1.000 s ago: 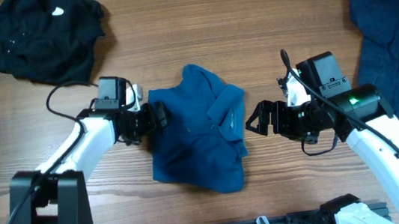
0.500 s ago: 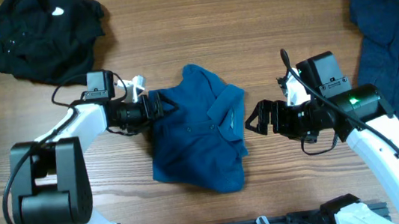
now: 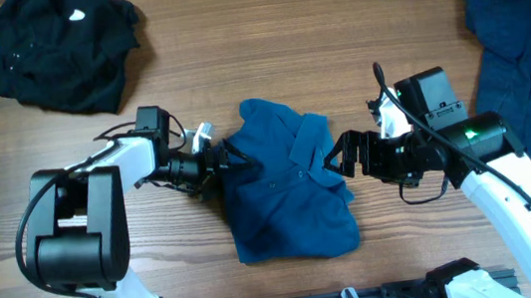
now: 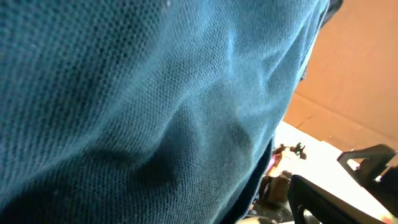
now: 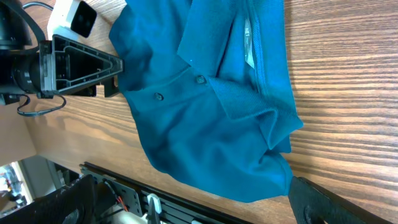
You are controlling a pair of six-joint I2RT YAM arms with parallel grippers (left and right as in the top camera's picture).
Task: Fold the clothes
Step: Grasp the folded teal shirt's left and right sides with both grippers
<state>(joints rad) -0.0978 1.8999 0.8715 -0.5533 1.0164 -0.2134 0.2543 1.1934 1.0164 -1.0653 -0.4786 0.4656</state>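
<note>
Across the middle of the wooden worktop (image 3: 332, 31), seen from overhead, the medium-blue short-sleeved polo shirt (image 3: 285, 192) lies partly bunched. Its collar is at the right edge and its hem is toward the left, though its long axis runs roughly far-to-near. The left end effector (image 3: 219, 160) meets the shirt's left edge opposite the collar. The right end effector (image 3: 339, 157) stands with its jaws spread at the right edge, level with the collar and holding nothing. The shirt lies between the two, closer to the left one, and inward from each. A crumpled black garment (image 3: 59, 52) sits well apart at the far left, and a darker dull-blue garment (image 3: 522, 70) at the far right.

Close against the left wrist camera, blue knit cloth fills almost the whole picture. The fingers are apart, not clamped on the cloth.

From the right wrist, the shirt spreads straight ahead with its buttons (image 5: 200, 79) and collar (image 5: 249, 43) showing. The right arm's own fingers (image 5: 314, 202) stand wide at the lower corners, with the shirt's near edge just in front of them. At the opposite side, the left end effector's tip touches the shirt's border. Any next fold probably depends on this flanking position, with one arm at each long side.
</note>
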